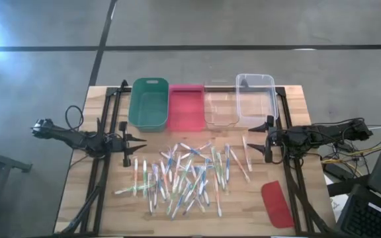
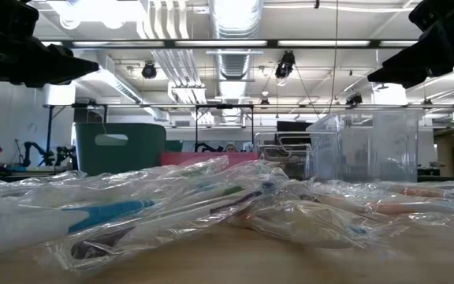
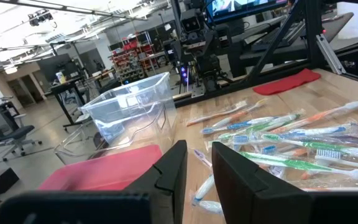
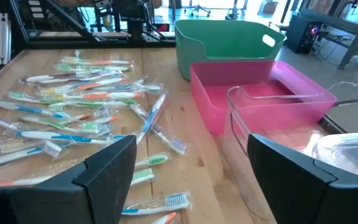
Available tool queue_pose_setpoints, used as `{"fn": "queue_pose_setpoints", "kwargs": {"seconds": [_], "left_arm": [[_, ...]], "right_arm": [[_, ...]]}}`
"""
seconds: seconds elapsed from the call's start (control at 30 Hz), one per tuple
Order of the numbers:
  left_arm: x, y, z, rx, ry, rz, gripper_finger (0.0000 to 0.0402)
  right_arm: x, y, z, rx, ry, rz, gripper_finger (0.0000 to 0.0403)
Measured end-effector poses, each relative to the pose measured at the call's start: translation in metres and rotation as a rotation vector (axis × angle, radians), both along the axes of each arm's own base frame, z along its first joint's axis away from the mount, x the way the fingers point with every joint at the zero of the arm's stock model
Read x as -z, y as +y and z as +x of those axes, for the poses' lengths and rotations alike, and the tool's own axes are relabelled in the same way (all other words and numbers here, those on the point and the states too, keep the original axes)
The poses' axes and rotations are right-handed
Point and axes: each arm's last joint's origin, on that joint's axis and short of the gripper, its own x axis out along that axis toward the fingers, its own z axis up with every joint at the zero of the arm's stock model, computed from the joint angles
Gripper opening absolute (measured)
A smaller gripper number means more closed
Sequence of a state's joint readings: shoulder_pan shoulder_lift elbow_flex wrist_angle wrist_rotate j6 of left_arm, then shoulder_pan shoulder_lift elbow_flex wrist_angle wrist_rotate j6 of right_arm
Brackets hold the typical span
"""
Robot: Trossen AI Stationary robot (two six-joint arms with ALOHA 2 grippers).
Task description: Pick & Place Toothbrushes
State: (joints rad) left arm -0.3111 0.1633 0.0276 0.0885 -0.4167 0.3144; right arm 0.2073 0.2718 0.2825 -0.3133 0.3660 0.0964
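Note:
Several toothbrushes [image 1: 184, 175] in clear wrappers lie flat in a loose heap on the wooden table's middle and near part; they also show in the right wrist view as toothbrushes [image 4: 73, 106]. My left gripper [image 1: 133, 144] hovers at the heap's left, above the table, pointing level toward the right. Its fingers [image 3: 173, 180] stand a narrow gap apart with nothing between them. My right gripper [image 1: 260, 140] hovers at the heap's right and points left, slightly downward. It is wide open and empty in the right wrist view [image 4: 191, 168].
Along the far edge stand a green bin [image 1: 149, 102], a pink bin [image 1: 186, 106] and two clear bins [image 1: 220, 109] [image 1: 255, 99]. A flat red cloth [image 1: 276, 203] lies near the right front corner. Black frame rails run along both table sides.

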Motion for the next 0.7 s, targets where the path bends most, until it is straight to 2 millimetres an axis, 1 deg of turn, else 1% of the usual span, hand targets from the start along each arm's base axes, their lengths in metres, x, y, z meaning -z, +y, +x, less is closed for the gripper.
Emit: {"fn": "queue_pose_setpoints", "kwargs": {"seconds": [0.47,0.7], "left_arm": [[0.0001,0.0,0.0,0.0,0.0,0.0,0.0081],[0.0,0.0,0.0,0.0,0.0,0.0,0.0081]], "right_arm": [[0.0,0.0,0.0,0.0,0.0,0.0,0.0353],[0.0,0.0,0.0,0.0,0.0,0.0,0.036]]}}
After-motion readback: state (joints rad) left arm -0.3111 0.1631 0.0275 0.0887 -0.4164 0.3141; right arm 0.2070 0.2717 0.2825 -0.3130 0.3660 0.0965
